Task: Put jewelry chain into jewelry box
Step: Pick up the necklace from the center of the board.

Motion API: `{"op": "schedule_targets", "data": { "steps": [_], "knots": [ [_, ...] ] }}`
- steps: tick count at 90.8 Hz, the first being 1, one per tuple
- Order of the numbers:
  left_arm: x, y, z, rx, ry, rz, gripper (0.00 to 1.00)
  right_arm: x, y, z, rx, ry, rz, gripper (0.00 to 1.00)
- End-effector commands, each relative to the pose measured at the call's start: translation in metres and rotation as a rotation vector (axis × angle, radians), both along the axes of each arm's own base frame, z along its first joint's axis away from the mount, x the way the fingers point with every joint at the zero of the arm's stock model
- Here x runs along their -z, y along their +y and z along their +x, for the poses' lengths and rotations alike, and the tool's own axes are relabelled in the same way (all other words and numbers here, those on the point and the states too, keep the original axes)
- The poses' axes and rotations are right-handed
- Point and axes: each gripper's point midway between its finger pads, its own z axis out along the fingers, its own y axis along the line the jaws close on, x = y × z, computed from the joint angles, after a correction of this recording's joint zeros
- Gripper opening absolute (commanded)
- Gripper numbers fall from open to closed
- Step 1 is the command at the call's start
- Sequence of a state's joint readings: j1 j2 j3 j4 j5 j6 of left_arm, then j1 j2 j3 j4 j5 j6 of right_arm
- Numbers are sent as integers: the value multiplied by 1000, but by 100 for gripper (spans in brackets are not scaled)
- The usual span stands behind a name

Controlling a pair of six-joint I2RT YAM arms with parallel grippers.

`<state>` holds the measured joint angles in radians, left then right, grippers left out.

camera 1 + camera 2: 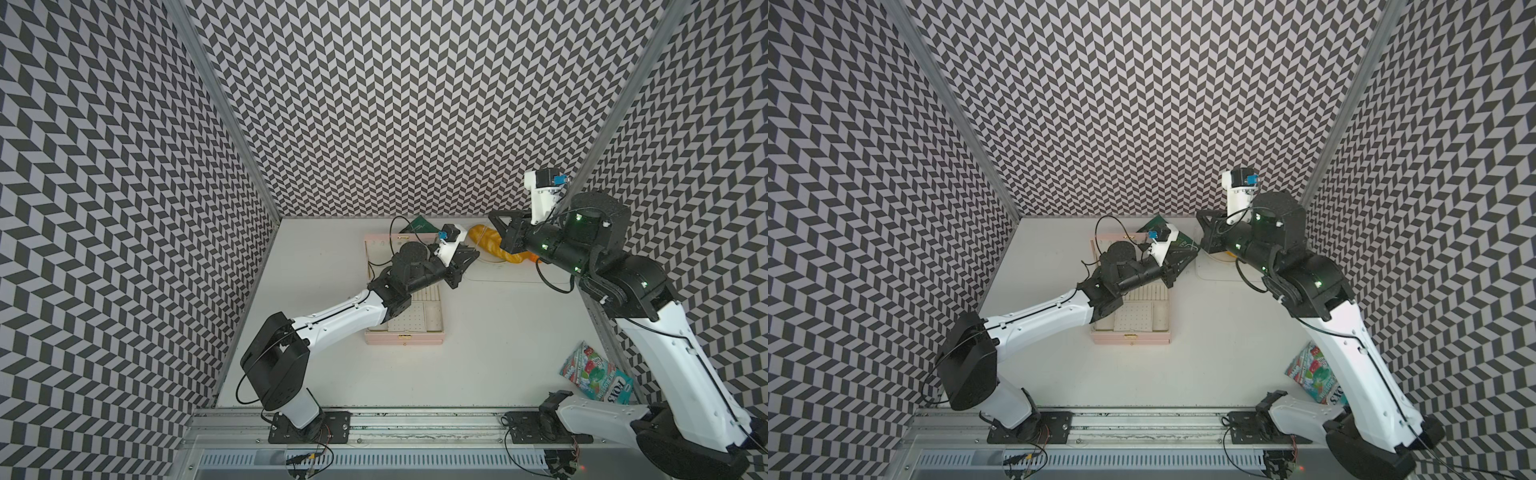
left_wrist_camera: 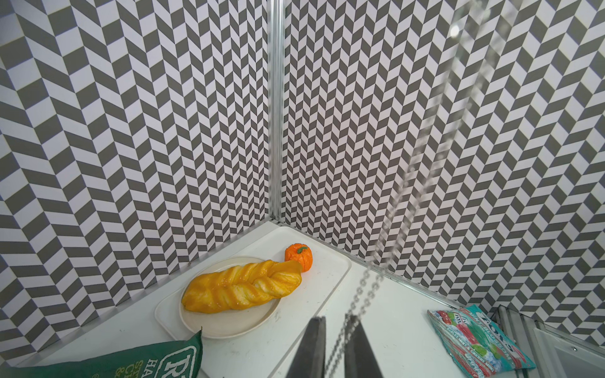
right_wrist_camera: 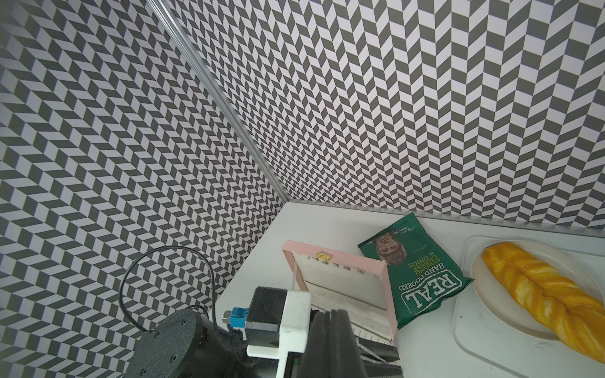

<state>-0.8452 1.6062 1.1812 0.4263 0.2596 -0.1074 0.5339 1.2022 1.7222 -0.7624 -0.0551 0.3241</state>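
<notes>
The pale pink jewelry box point(image 1: 403, 338) point(image 1: 1131, 337) lies open at the back middle of the table, lid point(image 3: 353, 261) up. My left arm reaches over it. The left gripper point(image 2: 334, 319) point(image 1: 473, 252) is past the box's far right corner, jaws nearly together on the thin silvery jewelry chain point(image 2: 370, 284). From the jaws the chain rises in a straight double strand out of the left wrist view. Just above and to the right is my right gripper point(image 1: 494, 216) point(image 3: 331, 311), jaws pressed shut, with a bit of chain point(image 3: 371, 355) showing under them.
A braided yellow loaf point(image 2: 242, 284) on a cream plate and a small orange pumpkin point(image 2: 298, 257) sit on a white tray point(image 2: 327, 278) at the back right. A green crisp bag point(image 3: 422, 278) lies behind the box. A colourful candy bag point(image 1: 594, 372) lies at front right.
</notes>
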Motion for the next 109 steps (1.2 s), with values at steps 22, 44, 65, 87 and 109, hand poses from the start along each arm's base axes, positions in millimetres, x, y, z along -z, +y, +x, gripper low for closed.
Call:
{"op": "schedule_targets", "data": {
  "steps": [22,44,65,87,109],
  "knots": [
    [-29,12,-14,0,-40,-50,0,2,-5,-5,18,-33,42,0],
    [-15,25,-22,-15,8,31,0,50,0,0,9,4,34,0],
    [14,48,-42,-21,107,124,0,123,27,-1,-101,108,114,0],
    [42,63,-55,-18,222,235,0,187,61,-1,-242,240,168,5],
    [59,91,-60,-110,288,285,0,205,73,8,-252,267,200,34]
  ]
}}
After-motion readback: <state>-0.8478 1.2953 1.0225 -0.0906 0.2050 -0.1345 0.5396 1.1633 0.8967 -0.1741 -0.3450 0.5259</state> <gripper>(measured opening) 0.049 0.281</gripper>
